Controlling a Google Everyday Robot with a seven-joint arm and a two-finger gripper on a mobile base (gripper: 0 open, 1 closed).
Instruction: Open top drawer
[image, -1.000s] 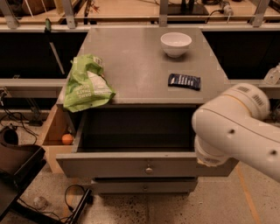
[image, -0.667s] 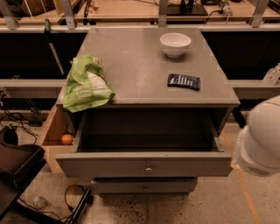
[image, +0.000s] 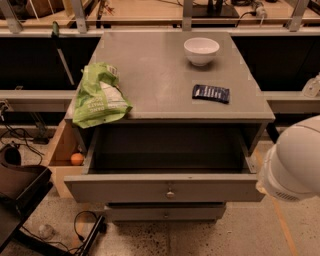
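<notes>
The top drawer is pulled well out of the grey cabinet. Its flat grey front faces me with a small round metal knob at centre. Its deep grey inside shows nothing in it. A narrower grey drawer with a like knob sits shut below it. My white arm fills the right edge of the camera view, beside the drawer's right end. The gripper itself is mostly hidden behind the wrist.
On the cabinet top lie a green bag overhanging the front left edge, a white bowl and a dark blue packet. A pale wooden box drawer with an orange ball stands at left. Cables lie on the floor.
My arm has swung from in front of the drawer's right half out to the right edge of view. The drawer stays open as before.
</notes>
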